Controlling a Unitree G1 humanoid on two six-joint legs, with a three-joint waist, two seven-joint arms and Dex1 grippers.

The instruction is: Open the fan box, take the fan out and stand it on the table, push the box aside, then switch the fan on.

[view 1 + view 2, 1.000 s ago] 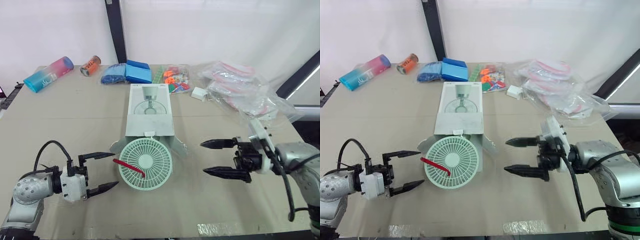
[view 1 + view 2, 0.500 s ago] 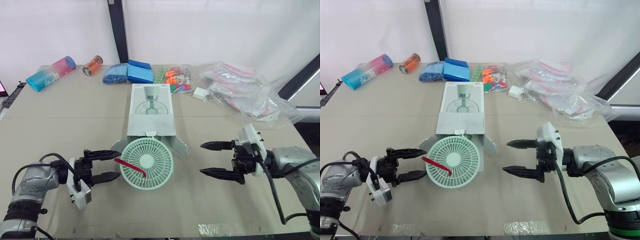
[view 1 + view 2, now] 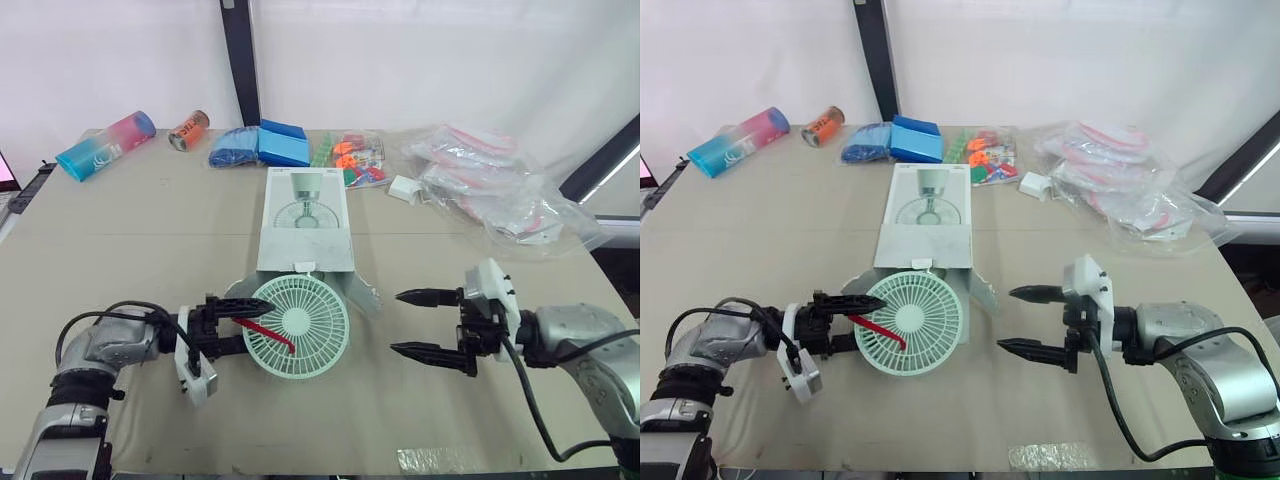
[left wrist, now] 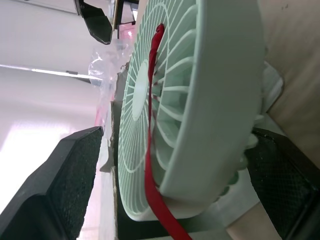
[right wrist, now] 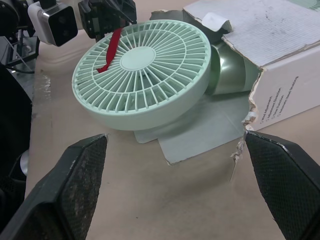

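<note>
Left fingers (image 3: 232, 300) apart, straddling the left rim of the pale green round plastic fan (image 3: 300, 325). In the left wrist view one black finger sits on each side of the rim with gaps showing, so not clamped; cannot tell if either one touches. Right fingers (image 3: 430, 296) spread wide, near the fan's right side, pointing at it, holding nothing, over bare counter.

Fan lies grille up on the tan paper-covered counter (image 3: 130, 240), with a thin red strap (image 3: 262, 333) across the left part of the grille. Its green rear body sits in the torn open end of the white cardboard fan box (image 3: 305, 225), flaps splayed flat beside and under the fan. Box lies flat, printed fan picture up, running away from the robot behind the fan.

Far edge of counter:
- pink-to-blue gradient bottle (image 3: 105, 146) on its side at the left
- orange can (image 3: 188, 130) beside it
- blue soft packs (image 3: 255, 145)
- clear bag of colourful small pieces (image 3: 350, 160)
- small white plug block (image 3: 402, 188)
- pile of clear plastic bags with pink contents (image 3: 495, 185) at the right
</note>
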